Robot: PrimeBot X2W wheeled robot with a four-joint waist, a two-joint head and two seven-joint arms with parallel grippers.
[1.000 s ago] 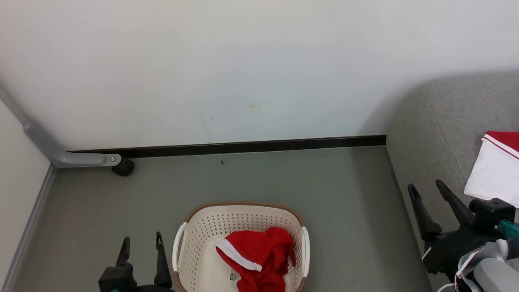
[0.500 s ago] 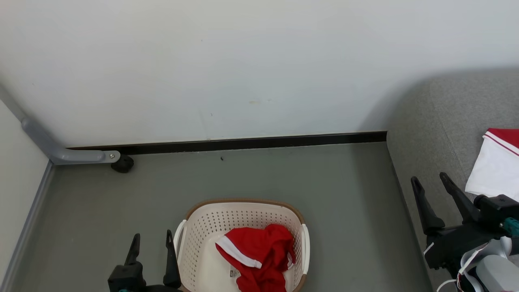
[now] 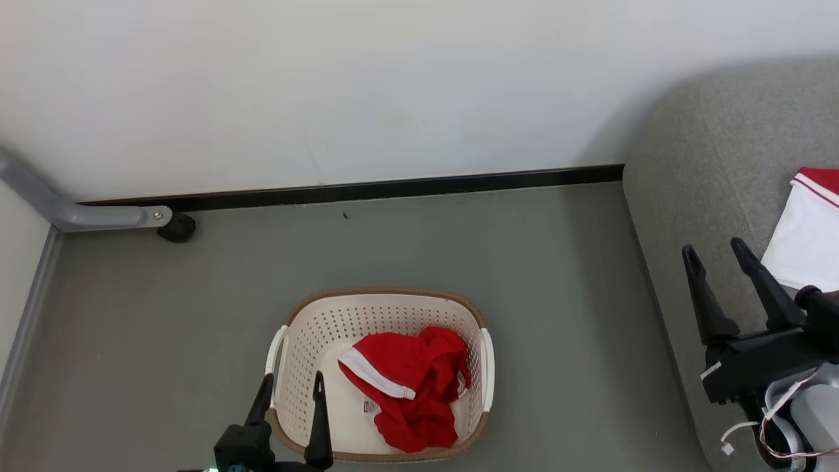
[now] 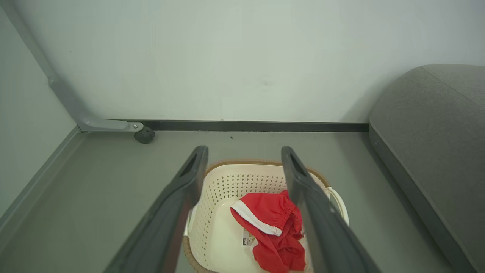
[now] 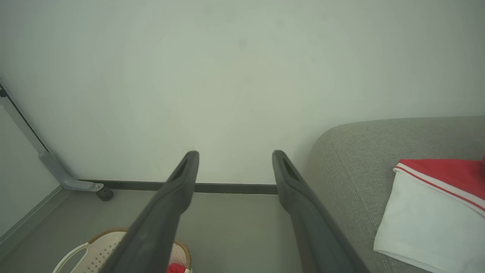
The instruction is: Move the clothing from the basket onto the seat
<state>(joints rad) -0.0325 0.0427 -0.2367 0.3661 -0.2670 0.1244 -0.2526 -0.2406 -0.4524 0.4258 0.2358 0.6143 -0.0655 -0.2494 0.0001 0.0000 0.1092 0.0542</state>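
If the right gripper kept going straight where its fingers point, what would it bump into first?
Probably the white wall, low down near the dark baseboard. Nothing stands before the open right gripper; the sofa lies off to one side. Depth is unclear.

The perforated laundry basket (image 3: 288, 367) is coloured cream-white and rimmed in brown. The shorts (image 3: 409, 387) are coloured red, banded in white. The sofa (image 3: 695, 164) is upholstered in light grey.

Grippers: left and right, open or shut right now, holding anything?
Left gripper: open, holding nothing, near the basket's left rim.
Right gripper: open, holding nothing, over the sofa beside a red-and-white garment.
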